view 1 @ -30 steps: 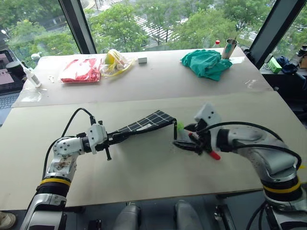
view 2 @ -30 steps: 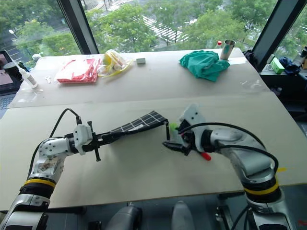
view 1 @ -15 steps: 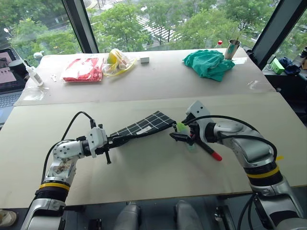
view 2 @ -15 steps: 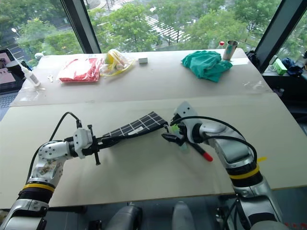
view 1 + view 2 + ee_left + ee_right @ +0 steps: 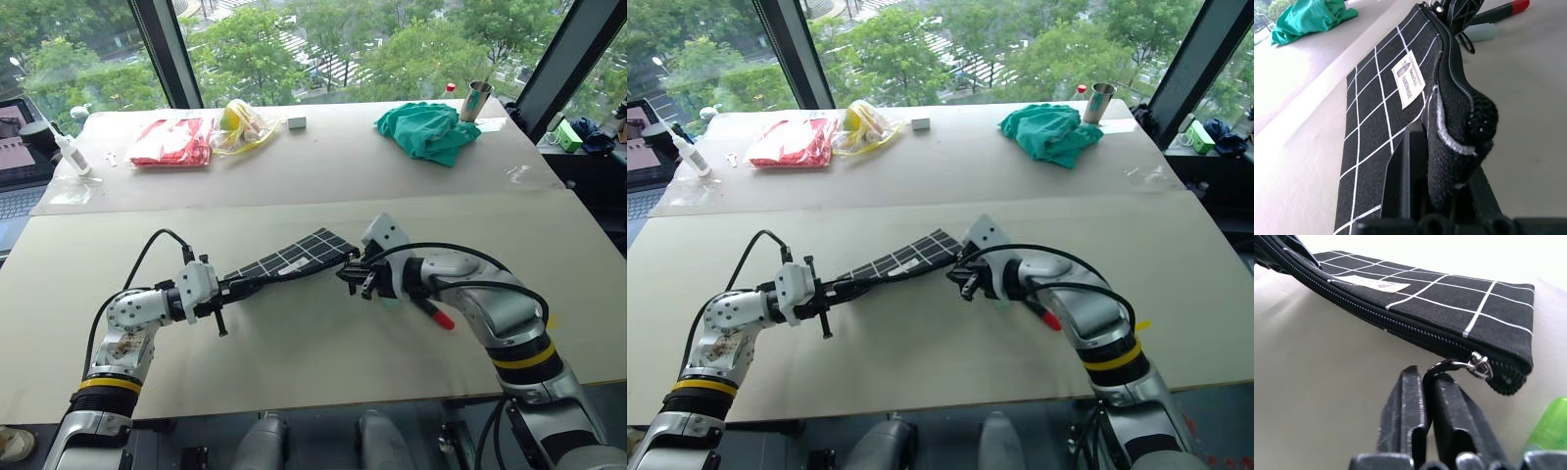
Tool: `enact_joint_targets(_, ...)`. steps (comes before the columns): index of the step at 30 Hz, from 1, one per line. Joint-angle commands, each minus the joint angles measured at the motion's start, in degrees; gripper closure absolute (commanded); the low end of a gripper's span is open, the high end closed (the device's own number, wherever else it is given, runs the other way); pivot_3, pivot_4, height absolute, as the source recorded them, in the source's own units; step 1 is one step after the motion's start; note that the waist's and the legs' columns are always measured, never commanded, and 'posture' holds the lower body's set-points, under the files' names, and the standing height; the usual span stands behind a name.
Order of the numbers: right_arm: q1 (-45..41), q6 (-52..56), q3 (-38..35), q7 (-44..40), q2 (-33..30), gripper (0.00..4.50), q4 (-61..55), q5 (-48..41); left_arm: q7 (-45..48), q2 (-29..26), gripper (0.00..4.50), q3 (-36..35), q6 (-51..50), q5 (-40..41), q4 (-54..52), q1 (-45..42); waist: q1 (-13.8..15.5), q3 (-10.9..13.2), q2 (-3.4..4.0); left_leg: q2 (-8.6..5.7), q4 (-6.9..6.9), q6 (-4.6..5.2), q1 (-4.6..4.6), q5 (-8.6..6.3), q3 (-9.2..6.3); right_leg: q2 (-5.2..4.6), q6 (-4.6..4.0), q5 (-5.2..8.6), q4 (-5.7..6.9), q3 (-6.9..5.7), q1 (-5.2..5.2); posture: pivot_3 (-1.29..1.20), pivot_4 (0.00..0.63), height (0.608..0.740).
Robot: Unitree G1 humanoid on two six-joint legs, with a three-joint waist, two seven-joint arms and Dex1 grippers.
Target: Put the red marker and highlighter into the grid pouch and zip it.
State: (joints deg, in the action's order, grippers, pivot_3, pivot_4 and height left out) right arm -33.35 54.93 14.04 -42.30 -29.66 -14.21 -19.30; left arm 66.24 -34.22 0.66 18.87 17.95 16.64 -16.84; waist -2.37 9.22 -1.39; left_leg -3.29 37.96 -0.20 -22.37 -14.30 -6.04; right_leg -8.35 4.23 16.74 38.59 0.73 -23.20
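Observation:
The grid pouch (image 5: pixel 294 257), black with white lines, hangs level above the table between my two grippers. My left gripper (image 5: pixel 235 286) is shut on its near end, with the fabric bunched between the fingers (image 5: pixel 1410 166). At the far end, my right gripper (image 5: pixel 355 276) is shut on the zipper pull strap (image 5: pixel 1449 366). The zipper teeth look meshed along the edge in the right wrist view. The red marker (image 5: pixel 436 315) lies on the table just behind the right gripper. The pale green highlighter (image 5: pixel 1481 32) lies beside it, partly hidden by the wrist; its green cap (image 5: pixel 1552 426) sits just under the pouch's corner.
On the far table are a red-and-white packet (image 5: pixel 167 143), a yellow bag (image 5: pixel 238 125), a small white block (image 5: pixel 298 122), a teal cloth (image 5: pixel 426 130) and a metal cup (image 5: pixel 471 98). A white bottle (image 5: pixel 64 152) stands at the far left.
My right gripper moved left from over the marker and highlighter to the pouch's far end and went from open to shut on the zipper pull. The left gripper kept still.

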Motion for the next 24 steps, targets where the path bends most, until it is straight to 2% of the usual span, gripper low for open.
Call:
enact_joint_targets(1,-0.8,-0.8,0.2,-1.6,-0.1,4.44,-2.6,-1.3,-1.0,-0.1,4.5,-1.3,-0.1,0.3,-2.0,0.4,0.0,0.0,0.0,0.0,0.0,0.0,0.0,0.0,0.0,0.0,0.0,0.0,0.0,0.0,0.0,0.0,0.15,0.74)
enact_joint_targets(6,-2.9,-0.1,1.1,-1.6,1.3,4.44,-1.5,-1.0,-1.4,-0.1,4.5,-1.6,-0.5,0.3,-2.4,0.7,-0.1,0.0,0.0,0.01,0.0,0.0,0.0,0.0,0.0,0.0,0.0,0.0,0.01,0.0,-0.01,0.0,0.15,0.74)
enact_joint_targets(9,-5.9,-0.1,4.2,-3.0,2.9,4.44,-1.7,-1.0,-1.4,0.0,4.5,-1.6,-0.2,0.2,-2.3,1.1,-0.3,0.0,0.0,0.02,0.0,0.0,0.0,0.0,0.0,0.01,0.0,0.0,0.04,0.0,-0.04,0.0,0.15,0.74)
enact_joint_targets(15,-11.4,-5.4,12.9,-10.3,3.3,4.44,2.5,1.5,-1.2,0.6,4.5,-1.0,0.1,-0.1,-1.9,0.5,-0.2,0.0,0.01,0.01,0.0,0.0,0.0,0.0,-0.01,0.01,0.0,0.0,0.02,0.0,-0.04,0.0,0.15,0.74)
enact_joint_targets(19,-13.1,-14.3,21.1,-15.1,1.6,4.44,9.4,8.9,-1.2,1.0,4.5,-0.9,0.0,0.0,-1.9,0.1,0.0,0.0,0.01,-0.02,0.01,-0.01,0.0,0.0,-0.02,-0.01,0.0,0.0,0.0,-0.02,-0.01,0.0,0.15,0.74)
enact_joint_targets(24,-17.6,-18.4,18.6,-16.9,5.6,4.44,17.0,9.6,-1.4,1.0,4.5,-1.2,-0.2,0.0,-2.6,0.5,-0.4,0.0,0.01,0.0,0.02,-0.03,-0.01,0.01,-0.02,0.0,0.0,0.0,0.05,-0.02,-0.07,0.0,0.15,0.74)
